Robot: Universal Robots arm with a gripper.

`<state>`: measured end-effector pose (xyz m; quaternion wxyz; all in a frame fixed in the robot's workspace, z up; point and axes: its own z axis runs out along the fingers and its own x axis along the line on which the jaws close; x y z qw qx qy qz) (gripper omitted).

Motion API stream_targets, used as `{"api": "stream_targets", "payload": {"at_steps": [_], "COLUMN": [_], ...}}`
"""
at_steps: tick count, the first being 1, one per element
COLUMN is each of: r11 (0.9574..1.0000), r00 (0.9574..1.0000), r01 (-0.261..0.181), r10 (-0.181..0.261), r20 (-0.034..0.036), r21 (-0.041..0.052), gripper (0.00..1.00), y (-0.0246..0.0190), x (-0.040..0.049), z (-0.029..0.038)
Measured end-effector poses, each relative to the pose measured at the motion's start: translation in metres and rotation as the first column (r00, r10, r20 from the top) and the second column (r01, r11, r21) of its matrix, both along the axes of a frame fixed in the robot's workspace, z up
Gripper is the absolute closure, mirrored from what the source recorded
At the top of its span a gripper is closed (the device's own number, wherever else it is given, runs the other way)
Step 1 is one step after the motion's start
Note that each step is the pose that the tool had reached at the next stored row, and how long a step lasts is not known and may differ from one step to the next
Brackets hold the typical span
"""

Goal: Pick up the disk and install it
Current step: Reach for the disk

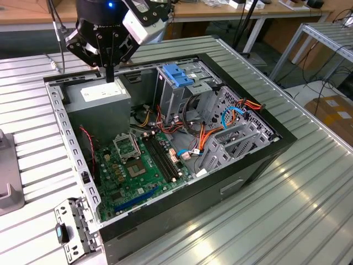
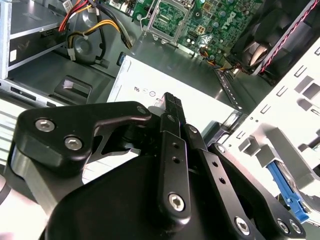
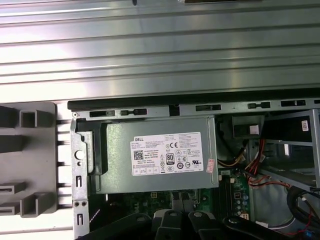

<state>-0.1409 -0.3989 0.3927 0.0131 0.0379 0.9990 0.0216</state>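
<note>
— Starting with the exterior view: our gripper (image 1: 110, 75) hangs above the power supply (image 1: 102, 96) in the open case (image 1: 242, 176), toward the exterior view's left, jaws closed on nothing.
— In the second wrist view we find a blue strip (image 2: 286, 192) beside the perforated wall (image 2: 280, 125); whether it is the disk's frame we cannot tell.
— The first wrist view adds a grey fixture (image 3: 27, 150) just outside the case. Which way the disk lies from our jaws, we cannot say.

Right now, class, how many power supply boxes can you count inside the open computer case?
1. The grey power supply sits in the case's corner at the exterior view's left, beneath the gripper. The drive cage could hide others.
</note>
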Motion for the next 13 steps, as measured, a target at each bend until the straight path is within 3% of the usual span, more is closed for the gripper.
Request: {"api": "stream_targets", "payload": {"at_steps": [13], "r11": [1.0], "r00": [1.0], "r01": [0.0], "r10": [0.0], "r20": [0.0], "r21": [0.0], "gripper": [0.9], "y": [0.0], "x": [-0.0057], "z": [0.0]}}
